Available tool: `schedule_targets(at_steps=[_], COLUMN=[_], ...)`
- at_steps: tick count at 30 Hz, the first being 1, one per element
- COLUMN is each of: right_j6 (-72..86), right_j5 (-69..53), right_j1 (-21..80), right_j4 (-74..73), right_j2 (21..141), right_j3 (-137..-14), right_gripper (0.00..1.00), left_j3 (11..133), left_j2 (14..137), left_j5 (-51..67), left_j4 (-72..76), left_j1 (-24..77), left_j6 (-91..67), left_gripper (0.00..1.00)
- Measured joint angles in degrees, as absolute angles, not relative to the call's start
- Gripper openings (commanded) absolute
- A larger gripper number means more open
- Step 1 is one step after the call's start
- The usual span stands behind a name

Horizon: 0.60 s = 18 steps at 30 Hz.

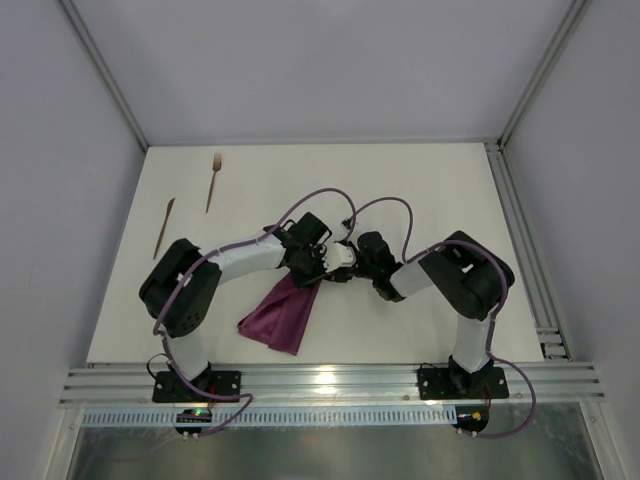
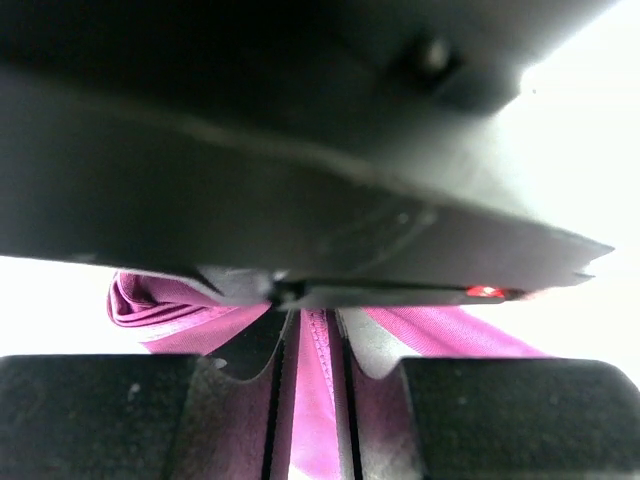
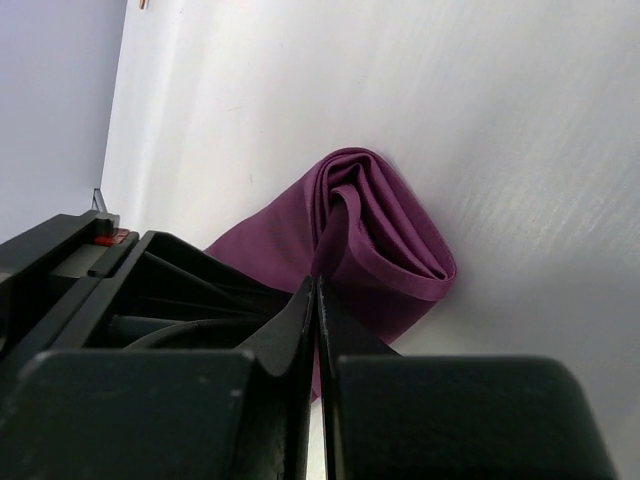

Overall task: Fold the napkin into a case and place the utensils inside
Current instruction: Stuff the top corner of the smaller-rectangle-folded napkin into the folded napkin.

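Observation:
The plum-purple napkin (image 1: 280, 315) is bunched into loose folds; its upper end is lifted toward the two grippers and its lower end rests on the table. My left gripper (image 1: 322, 265) is shut on a hemmed strip of the napkin (image 2: 160, 305), which runs up between its fingers (image 2: 312, 335). From the right, my right gripper (image 1: 350, 256) meets it, jaws pressed together (image 3: 318, 285) on a ridge of the napkin (image 3: 390, 240). The utensils lie apart at the far left: the fork (image 1: 213, 180) and the slim knife (image 1: 164, 226). No case shape shows.
The white tabletop (image 1: 420, 200) is bounded by aluminium rails on the right (image 1: 525, 240) and along the near edge (image 1: 330, 385). Purple cables (image 1: 385, 205) loop above both wrists. Grey walls enclose the back and sides.

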<state>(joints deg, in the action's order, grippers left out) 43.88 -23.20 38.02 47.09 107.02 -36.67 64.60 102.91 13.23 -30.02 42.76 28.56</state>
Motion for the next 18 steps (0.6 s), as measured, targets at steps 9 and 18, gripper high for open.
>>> schedule_targets(at_steps=[9,18], right_j6=[43.83,43.72], right_j5=[-24.58,-23.57], right_j1=[38.02,38.04], right_j4=[47.20,44.91], right_j2=[111.28,111.37], right_j3=[-39.40,-40.40], right_gripper=[0.04,0.04], left_j3=[66.78,67.70], left_j2=[104.38,104.57], left_j5=[14.20,14.61], left_j4=[-31.73,-33.67], left_j1=[41.58,41.56], left_j6=[26.74,25.80], left_gripper=[0.20,0.48])
